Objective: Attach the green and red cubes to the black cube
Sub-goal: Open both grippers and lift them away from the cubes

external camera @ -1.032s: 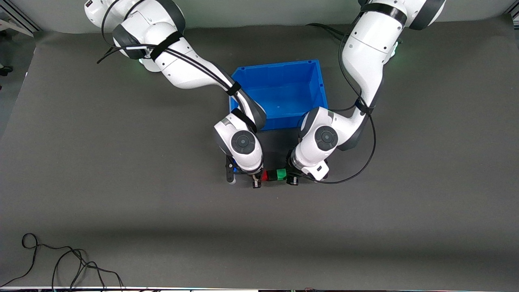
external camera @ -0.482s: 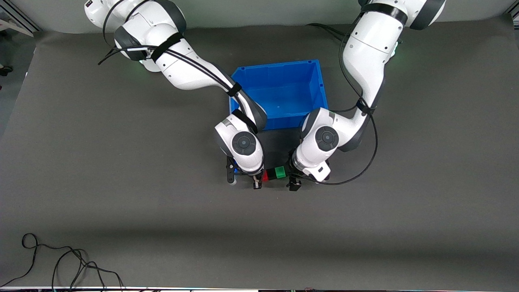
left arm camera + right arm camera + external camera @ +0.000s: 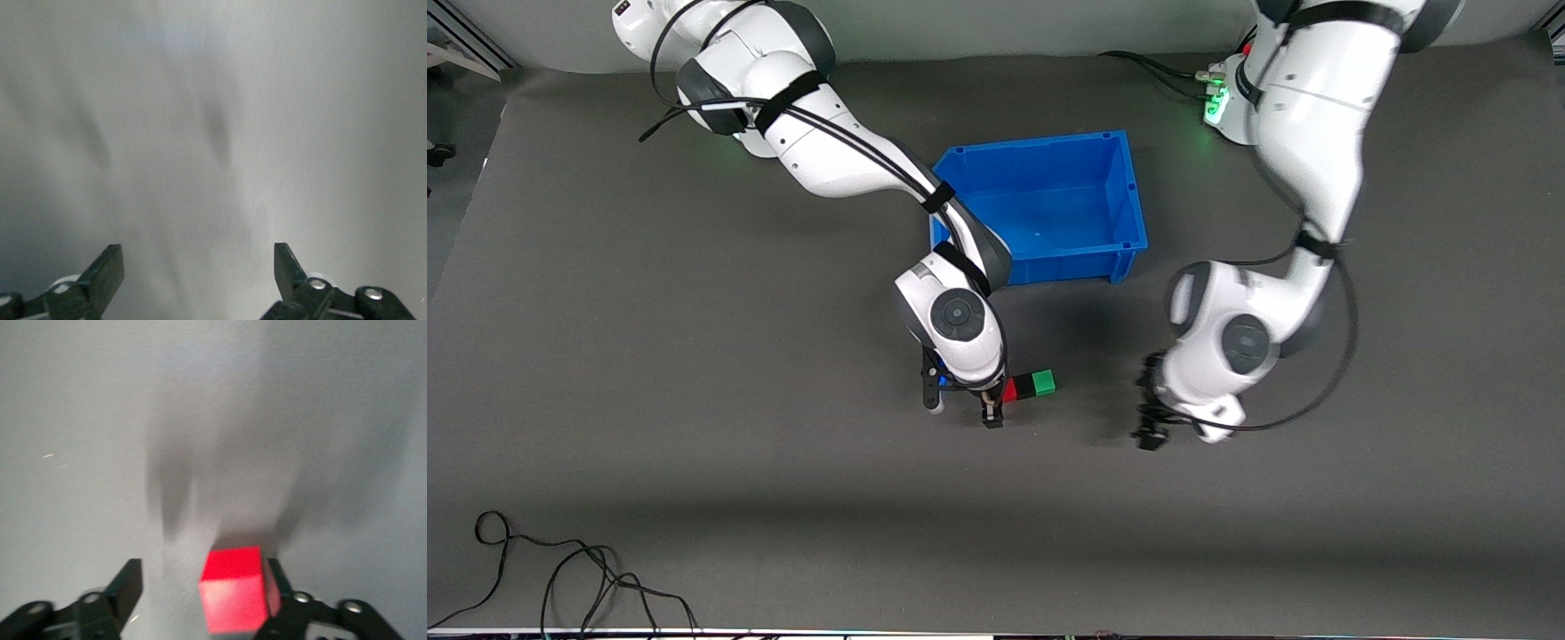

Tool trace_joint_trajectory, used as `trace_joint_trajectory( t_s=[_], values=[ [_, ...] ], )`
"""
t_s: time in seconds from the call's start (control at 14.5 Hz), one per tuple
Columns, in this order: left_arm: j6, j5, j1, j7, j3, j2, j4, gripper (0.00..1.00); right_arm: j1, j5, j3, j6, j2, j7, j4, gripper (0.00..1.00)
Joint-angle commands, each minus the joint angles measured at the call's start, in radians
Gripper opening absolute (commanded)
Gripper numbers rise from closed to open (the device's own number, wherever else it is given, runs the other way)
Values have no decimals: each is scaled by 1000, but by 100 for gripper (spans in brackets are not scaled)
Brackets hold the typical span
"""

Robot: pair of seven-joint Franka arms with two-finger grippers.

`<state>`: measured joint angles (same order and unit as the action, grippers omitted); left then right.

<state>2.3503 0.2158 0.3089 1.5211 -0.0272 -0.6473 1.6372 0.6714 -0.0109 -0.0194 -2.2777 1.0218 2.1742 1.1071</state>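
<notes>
Mid-tabletop, the red cube [image 3: 1008,389], joined to the black cube [image 3: 1022,387] and green cube [image 3: 1043,382], was flanked by the spread right gripper [image 3: 989,414], while the left gripper [image 3: 1149,425] hung spread nearby; withdrawal seemed next.

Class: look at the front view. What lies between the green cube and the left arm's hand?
Nothing: between the green cube and the left hand the front view shows only bare grey table.
</notes>
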Motion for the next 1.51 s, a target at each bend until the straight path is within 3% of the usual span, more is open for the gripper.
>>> trace_joint_trajectory(
  t_s=[0.0,0.21,0.41,0.69,0.96,1.17,1.44],
  values=[
    [-118,-10,-98,-226,-8,96,46,100,-33,2,4,41,-78,-37,-15,99],
    [-251,-13,-192,-503,-7,170,49,100,-82,-1,24,231,-193,-183,-16,99],
    [-403,-25,-299,-730,-8,265,47,100,-140,-61,27,429,-322,-362,-16,99],
    [-603,-73,-358,-1071,-8,389,23,100,-219,-70,18,663,-477,-646,2,99],
    [-675,-96,-364,-1364,-10,477,-13,100,-318,-70,18,852,-587,-913,16,99],
    [-715,-154,-352,-1516,-19,544,-11,100,-392,-69,10,914,-689,-1163,89,98],
    [-738,-171,-349,-1536,-26,633,-14,100,-476,-69,-10,916,-799,-1530,198,99]
  ],
)
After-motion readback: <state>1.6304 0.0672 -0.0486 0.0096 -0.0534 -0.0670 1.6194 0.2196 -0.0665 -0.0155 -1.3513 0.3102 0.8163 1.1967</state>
